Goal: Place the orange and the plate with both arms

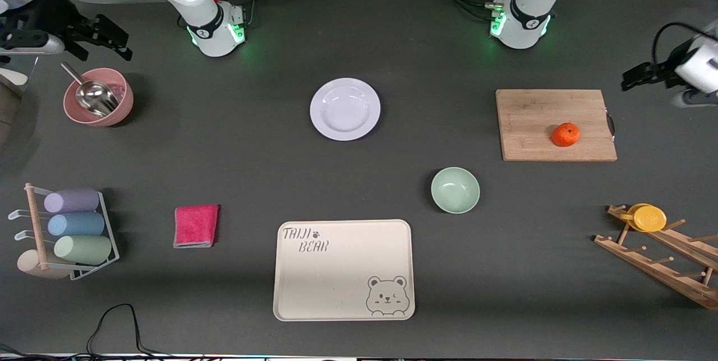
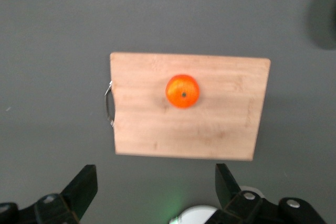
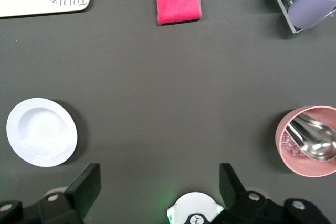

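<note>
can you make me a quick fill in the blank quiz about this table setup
1. The orange sits on the wooden ____.
2. The metal scoop rests in the ____ bowl.
3. The folded cloth beside the tray is ____.
4. The left gripper hangs with its fingers ____.

Answers: cutting board; pink; pink; open

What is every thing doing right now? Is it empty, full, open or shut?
orange: sitting on the cutting board, not held
plate: empty, flat on the table
green bowl: empty, upright
pink bowl: holds a metal scoop
tray: empty
pink cloth: folded
left gripper: open, above the cutting board
right gripper: open, holding nothing
</note>
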`<state>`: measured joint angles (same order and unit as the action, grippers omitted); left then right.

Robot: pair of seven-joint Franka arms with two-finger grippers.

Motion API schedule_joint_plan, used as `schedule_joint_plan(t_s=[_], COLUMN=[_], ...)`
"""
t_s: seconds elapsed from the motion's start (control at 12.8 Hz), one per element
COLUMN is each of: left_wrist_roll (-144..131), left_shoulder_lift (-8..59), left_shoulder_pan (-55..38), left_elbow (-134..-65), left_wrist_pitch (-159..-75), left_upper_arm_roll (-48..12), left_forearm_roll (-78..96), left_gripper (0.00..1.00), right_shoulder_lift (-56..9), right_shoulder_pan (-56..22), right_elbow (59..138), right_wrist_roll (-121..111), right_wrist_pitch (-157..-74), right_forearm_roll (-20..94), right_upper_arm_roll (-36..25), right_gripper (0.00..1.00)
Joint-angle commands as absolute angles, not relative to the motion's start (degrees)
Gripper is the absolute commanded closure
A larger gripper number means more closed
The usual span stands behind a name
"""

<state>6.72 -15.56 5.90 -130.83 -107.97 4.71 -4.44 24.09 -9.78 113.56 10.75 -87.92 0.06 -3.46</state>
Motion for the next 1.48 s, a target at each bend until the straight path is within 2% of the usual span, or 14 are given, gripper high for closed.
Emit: schedule_joint_plan(t_s=[0.0,0.16,0.39,0.7,0.94,1.17,1.25,1.33,1.41], left_wrist_roll=[1.96,1.05,-0.78,-2.28,-4.3,-4.39,-4.39,-4.57,-4.57], left_shoulder_lift=[-15.67,-10.75,-3.45,3.24,4.39,4.57,4.48,4.31,4.48], left_shoulder_pan=[5.54,5.45,5.19,4.66,3.61,3.52,3.52,3.08,2.73], left_elbow=[-143.32,-146.94,-148.62,-149.24,-150.03,-150.29,-150.29,-150.21,-150.21], left_wrist_pitch=[-123.96,-133.63,-142.36,-149.92,-151.52,-151.52,-151.52,-151.0,-151.26], left_upper_arm_roll=[4.66,4.66,4.66,4.57,4.57,4.57,4.57,4.57,4.57], left_forearm_roll=[-4.39,-4.31,-4.13,-4.04,-4.04,-4.04,-4.04,-4.04,-4.04], left_gripper=[0.0,0.0,0.0,0.0,0.0,0.01,0.21,0.99,1.0], right_shoulder_lift=[24.96,25.05,25.31,25.23,23.91,19.44,17.6,16.1,14.17], right_shoulder_pan=[-10.02,-9.93,-9.58,-9.67,-9.49,-9.49,-9.49,-9.49,-9.49], right_elbow=[114.96,117.4,121.71,133.3,143.4,148.79,150.36,151.95,153.09], right_wrist_roll=[12.66,11.61,8.19,0.9,-12.53,-22.81,-27.29,-31.34,-35.9], right_wrist_pitch=[-88.95,-89.38,-90.87,-102.02,-111.06,-116.0,-116.71,-117.5,-118.03], right_forearm_roll=[0.79,2.88,11.58,23.8,37.31,49.7,54.18,58.49,62.02], right_upper_arm_roll=[-2.9,-3.51,-4.22,-5.27,-5.27,-5.27,-5.27,-5.27,-5.27], right_gripper=[0.0,0.0,0.0,0.0,0.0,0.0,0.0,0.0,0.0])
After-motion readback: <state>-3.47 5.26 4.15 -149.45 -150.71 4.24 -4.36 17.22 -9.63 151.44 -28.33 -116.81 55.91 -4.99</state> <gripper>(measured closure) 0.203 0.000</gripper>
